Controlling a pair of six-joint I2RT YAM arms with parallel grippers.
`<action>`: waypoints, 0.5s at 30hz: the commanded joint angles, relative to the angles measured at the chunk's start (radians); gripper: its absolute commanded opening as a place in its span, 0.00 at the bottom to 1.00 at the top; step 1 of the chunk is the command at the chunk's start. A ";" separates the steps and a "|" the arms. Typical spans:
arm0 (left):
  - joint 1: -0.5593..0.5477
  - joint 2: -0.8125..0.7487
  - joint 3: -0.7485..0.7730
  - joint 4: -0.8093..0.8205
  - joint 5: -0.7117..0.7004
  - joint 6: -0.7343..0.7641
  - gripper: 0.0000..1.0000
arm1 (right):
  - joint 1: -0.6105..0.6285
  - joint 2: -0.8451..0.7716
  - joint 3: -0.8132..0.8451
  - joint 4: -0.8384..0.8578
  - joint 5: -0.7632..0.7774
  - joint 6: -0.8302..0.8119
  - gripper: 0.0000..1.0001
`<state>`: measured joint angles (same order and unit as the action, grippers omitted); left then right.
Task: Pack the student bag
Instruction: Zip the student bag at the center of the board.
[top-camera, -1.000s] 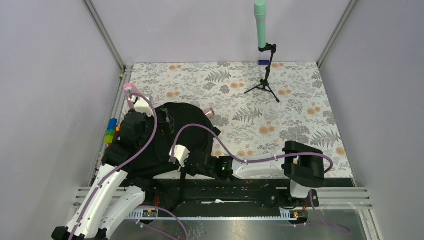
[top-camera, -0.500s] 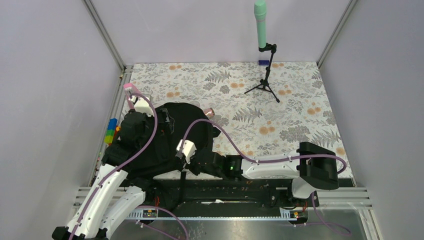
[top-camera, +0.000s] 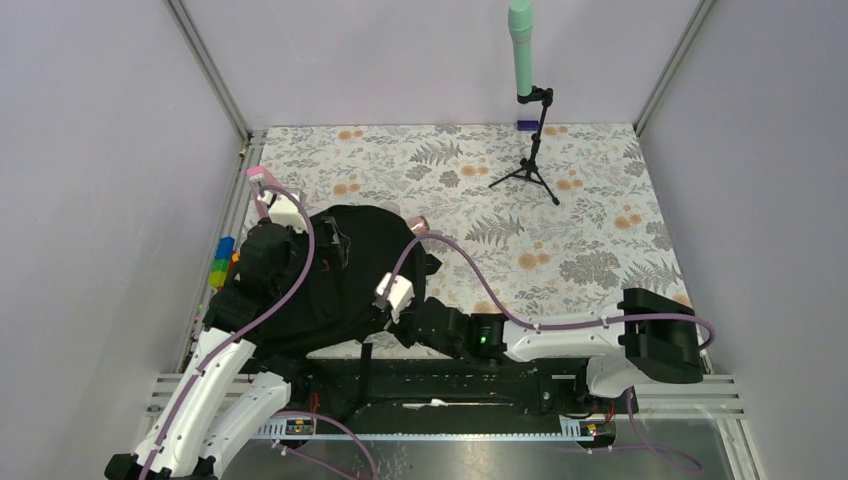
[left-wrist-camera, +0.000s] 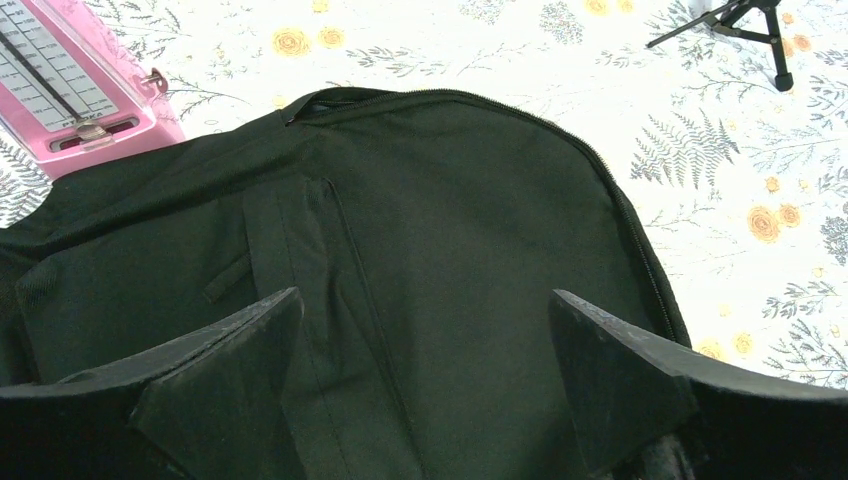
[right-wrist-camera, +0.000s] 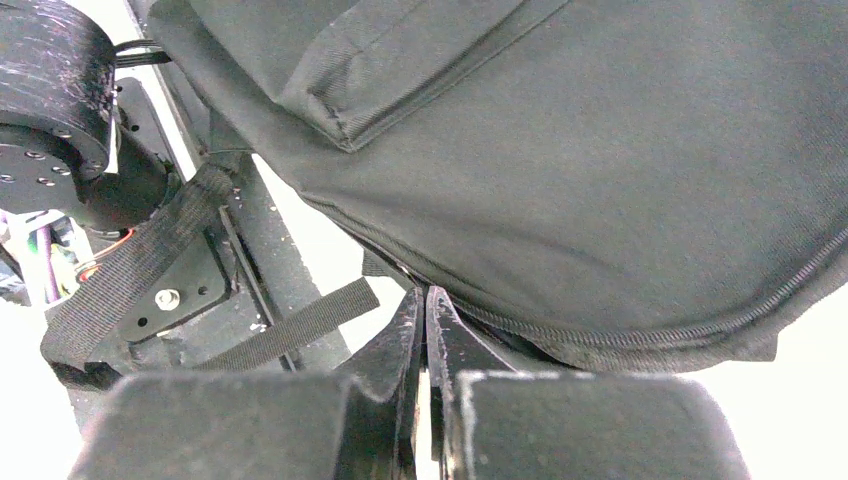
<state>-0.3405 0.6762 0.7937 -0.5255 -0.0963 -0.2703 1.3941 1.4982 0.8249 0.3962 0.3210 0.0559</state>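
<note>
The student bag (top-camera: 350, 265) is a soft black backpack lying flat at the table's near left. Its curved zip (left-wrist-camera: 610, 180) runs along the far right edge in the left wrist view. My left gripper (left-wrist-camera: 425, 330) hovers over the bag's top panel, open wide, with only fabric between its fingers. My right gripper (right-wrist-camera: 427, 295) is shut, its tips pressed against the zipped seam (right-wrist-camera: 640, 335) on the bag's lower edge. Nothing shows between the fingers. A loose strap (right-wrist-camera: 290, 330) trails beside it.
A pink flat case (top-camera: 262, 180) lies just beyond the bag's left corner. Coloured blocks (top-camera: 222, 262) sit at the left table edge. A green cylinder on a black tripod (top-camera: 528, 160) stands at the back. The arms' black mounting rail (top-camera: 480, 375) runs along the near edge.
My right arm has swung to the right along the bag's near edge, gripper still shut. The left arm and the bag's top have stayed put.
</note>
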 joint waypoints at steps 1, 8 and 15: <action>0.006 -0.004 0.000 0.056 0.036 0.003 0.99 | 0.007 -0.075 -0.042 0.084 0.095 0.026 0.00; 0.008 0.003 -0.002 0.058 0.045 0.003 0.99 | 0.007 -0.122 -0.108 0.117 0.163 0.047 0.00; 0.008 0.012 -0.003 0.058 0.044 0.003 0.99 | 0.005 -0.161 -0.159 0.151 0.246 0.058 0.00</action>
<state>-0.3386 0.6842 0.7914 -0.5205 -0.0704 -0.2703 1.3941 1.3888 0.6872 0.4652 0.4686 0.0959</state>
